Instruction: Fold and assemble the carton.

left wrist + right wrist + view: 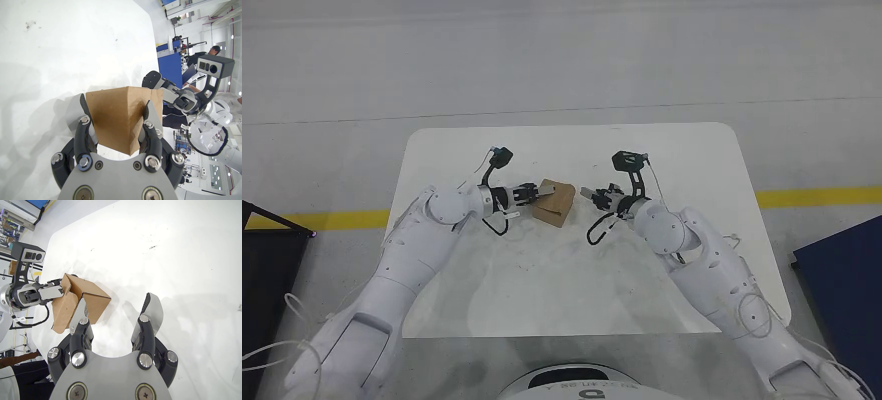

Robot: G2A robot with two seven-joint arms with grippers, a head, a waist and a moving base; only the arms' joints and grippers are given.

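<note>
My left gripper [115, 106] is open around the small brown cardboard carton [121, 117] near the middle of the white rounded table [572, 290]; I see my right gripper [115, 306] spread apart, just beside the carton's opposite side

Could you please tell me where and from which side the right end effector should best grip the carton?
Probably the loose flap at the carton's open end, approached from the right arm's own side, since the left end effector is open around the rim on the other side. The flap juts free as a thin panel that the open right end effector could straddle.
</note>
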